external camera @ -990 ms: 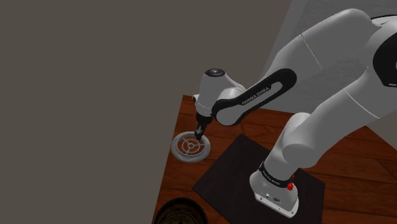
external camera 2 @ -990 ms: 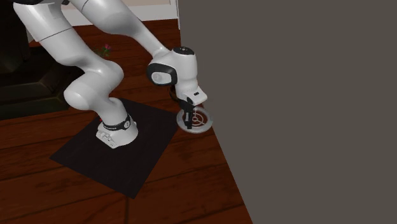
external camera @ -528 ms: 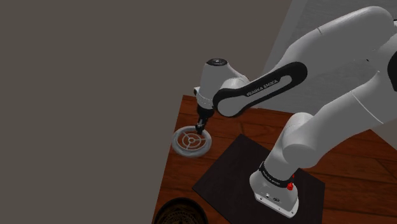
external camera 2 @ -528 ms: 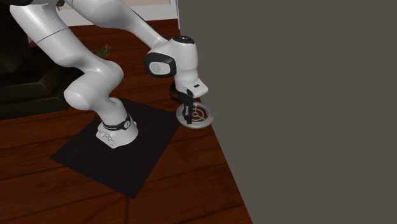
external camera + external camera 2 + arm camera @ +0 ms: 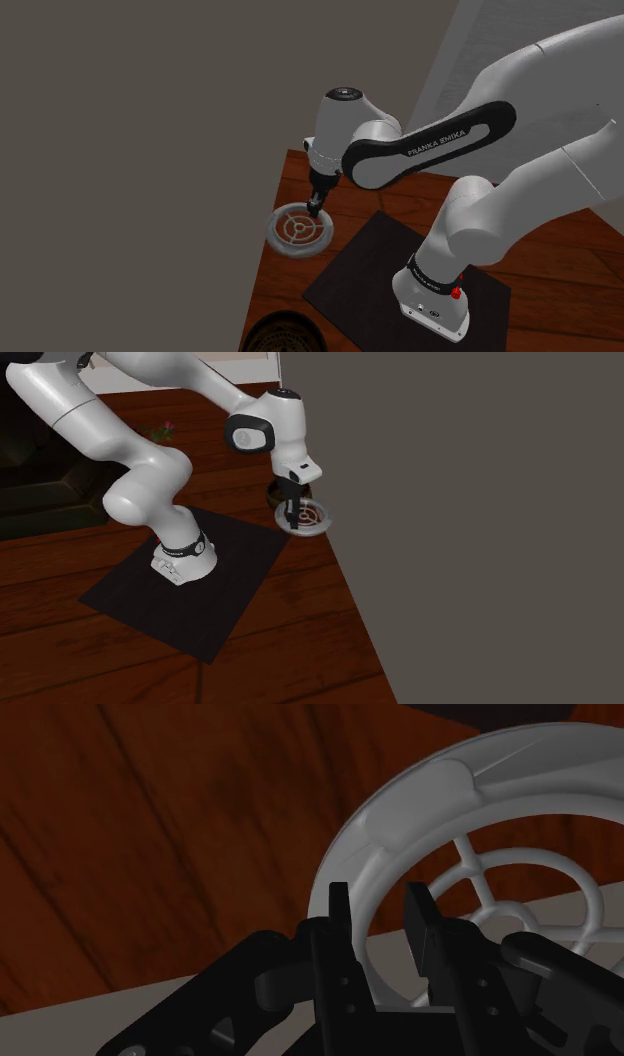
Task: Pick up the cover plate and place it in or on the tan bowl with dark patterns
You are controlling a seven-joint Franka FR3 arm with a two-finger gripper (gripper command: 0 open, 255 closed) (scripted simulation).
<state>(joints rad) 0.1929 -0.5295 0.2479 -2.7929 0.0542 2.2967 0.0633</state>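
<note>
Above the wood floor (image 5: 300, 632), by the grey wall (image 5: 150, 150), the cover plate (image 5: 297, 228) is being clamped at its rim by the gripper (image 5: 316, 207). Gripped off-centre, it could be swung loose & dropped en route to the patterned bowl (image 5: 280, 335).

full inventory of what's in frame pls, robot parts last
cover plate: 1, grey, round with rings and spokes, at the wood surface's edge, rim between the gripper's fingers
bowl: 1, dark rim, tan pattern, cut off by the shoulder view's bottom edge
mat: 1, black, on the wood under the arm's base
wood surface: 1, reddish-brown planks
grey area: 1, plain grey, bordering the wood
small thing: 1, pink and green, on the wood behind the arm, too small to name
arm: 1, white with dark joints
gripper: 1, black, shut on the cover plate's rim
</note>
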